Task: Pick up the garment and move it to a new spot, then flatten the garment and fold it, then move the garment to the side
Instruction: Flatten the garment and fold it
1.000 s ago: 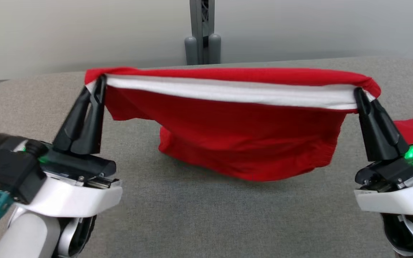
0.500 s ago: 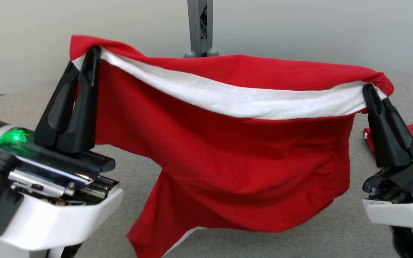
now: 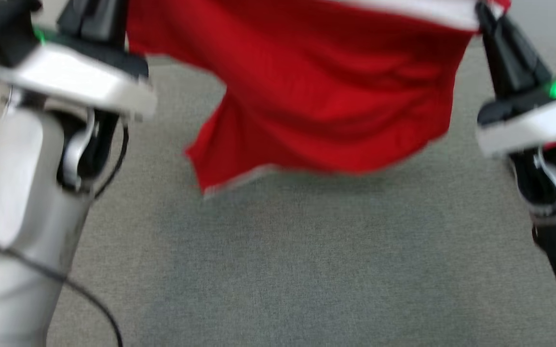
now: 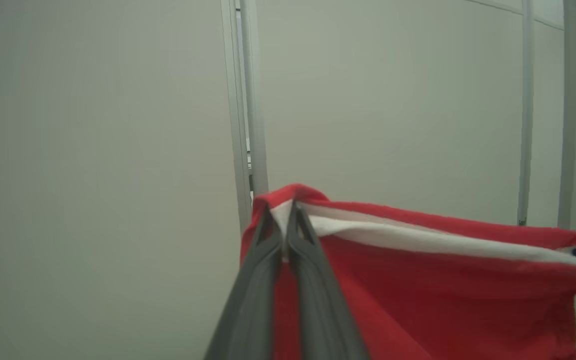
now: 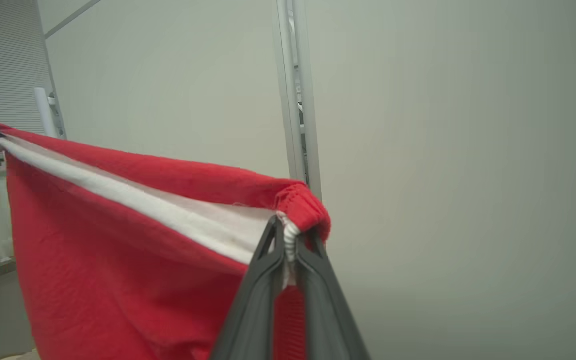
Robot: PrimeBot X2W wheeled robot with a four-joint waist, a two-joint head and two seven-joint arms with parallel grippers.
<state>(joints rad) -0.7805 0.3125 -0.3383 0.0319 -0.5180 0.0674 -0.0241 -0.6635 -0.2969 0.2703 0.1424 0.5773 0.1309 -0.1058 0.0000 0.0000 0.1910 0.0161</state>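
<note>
Your left hand point(image 4: 284, 220) is clamped tight on one top corner of the red garment point(image 3: 326, 96), up at 11 o'clock in the head view. Your right hand point(image 5: 285, 235) pinches the other top corner, by the white band, at 1 o'clock. The garment hangs spread between them at 12 o'clock, over the grey bench point(image 3: 278, 250). Its bottom edge is blurry, so I cannot tell if it touches the bench.
</note>
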